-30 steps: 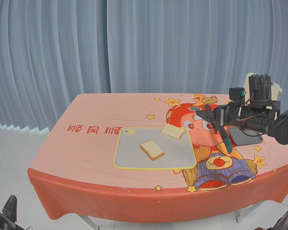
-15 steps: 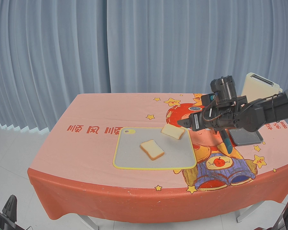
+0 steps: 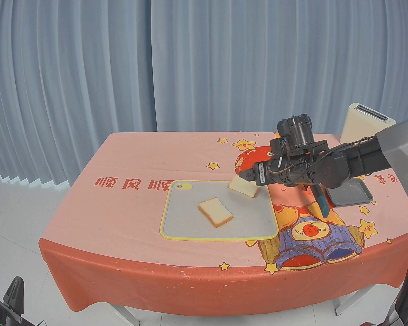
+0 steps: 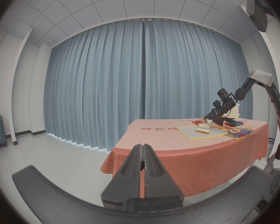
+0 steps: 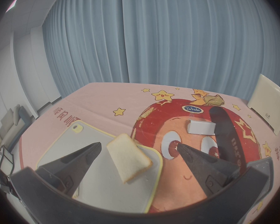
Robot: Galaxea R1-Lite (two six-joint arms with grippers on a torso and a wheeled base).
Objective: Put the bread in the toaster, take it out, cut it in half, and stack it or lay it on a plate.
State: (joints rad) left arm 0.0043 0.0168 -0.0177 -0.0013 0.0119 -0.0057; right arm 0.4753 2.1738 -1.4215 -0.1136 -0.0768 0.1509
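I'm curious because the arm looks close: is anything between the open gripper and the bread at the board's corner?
Nothing visible does. The bread piece lies unobstructed before the open right gripper, on the cutting board.

I see two halves of pale, brown-crusted bread on the grey, yellow-rimmed cutting board (image 3: 186,218). The near half (image 3: 215,212) lies flat at the board's middle. The far half (image 3: 243,186) sits tilted over the rim at its far right corner. The teal-handled knife (image 3: 322,207) lies beside the board's right edge. The grey tray (image 3: 351,193) is near the right edge of the table (image 3: 136,159), and the cream toaster (image 3: 365,122) stands upright at its far right corner.
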